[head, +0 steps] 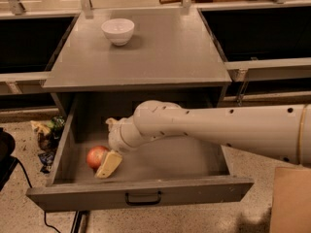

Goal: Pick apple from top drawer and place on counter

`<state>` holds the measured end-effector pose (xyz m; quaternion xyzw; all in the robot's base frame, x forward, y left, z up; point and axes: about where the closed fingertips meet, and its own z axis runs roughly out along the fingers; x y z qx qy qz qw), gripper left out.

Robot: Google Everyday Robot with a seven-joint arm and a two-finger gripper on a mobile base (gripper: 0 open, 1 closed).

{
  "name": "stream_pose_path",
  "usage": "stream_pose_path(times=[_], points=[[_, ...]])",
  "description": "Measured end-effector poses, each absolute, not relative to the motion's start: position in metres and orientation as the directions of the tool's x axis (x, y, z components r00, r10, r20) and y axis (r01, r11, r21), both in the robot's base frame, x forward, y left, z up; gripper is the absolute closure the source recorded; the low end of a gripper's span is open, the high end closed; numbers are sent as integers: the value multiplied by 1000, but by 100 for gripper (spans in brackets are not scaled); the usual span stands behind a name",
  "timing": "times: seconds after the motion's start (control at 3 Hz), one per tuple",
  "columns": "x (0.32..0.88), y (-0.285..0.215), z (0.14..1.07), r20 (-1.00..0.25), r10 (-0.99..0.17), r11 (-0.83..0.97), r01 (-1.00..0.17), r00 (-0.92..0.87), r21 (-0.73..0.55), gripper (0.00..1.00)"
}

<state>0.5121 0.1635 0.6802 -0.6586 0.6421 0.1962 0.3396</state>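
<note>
apple (pixel 95 156): on the floor of the top drawer (pixel 204 189), near-left area, close to the left wall
top drawer: open, black bar handle (pixel 144 198) centred on the front panel
gripper (pixel 108 163): down inside the drawer, right against the apple's right side
grip state: open
arm (pixel 218 127): reaches in from the right
counter (pixel 165 57): white bowl (pixel 118 30) at far side

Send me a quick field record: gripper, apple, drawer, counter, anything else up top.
gripper: down inside the drawer, right beside the apple
apple: on the drawer floor, front, view's left side; not yet lifted
top drawer: pulled open
counter: apple not on it
white bowl: upright at the counter's far side
</note>
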Motion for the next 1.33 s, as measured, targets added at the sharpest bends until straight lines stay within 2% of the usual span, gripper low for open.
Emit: stream_pose_path(times=[0.33,0.67,1.33], points=[[511,176,664,-709,-698,61,-979,97,-194,0],[511,181,651,-722,-686,66,-980,92,-187,19],[509,188,629,-751,-657,71,-987,65,-147,66]])
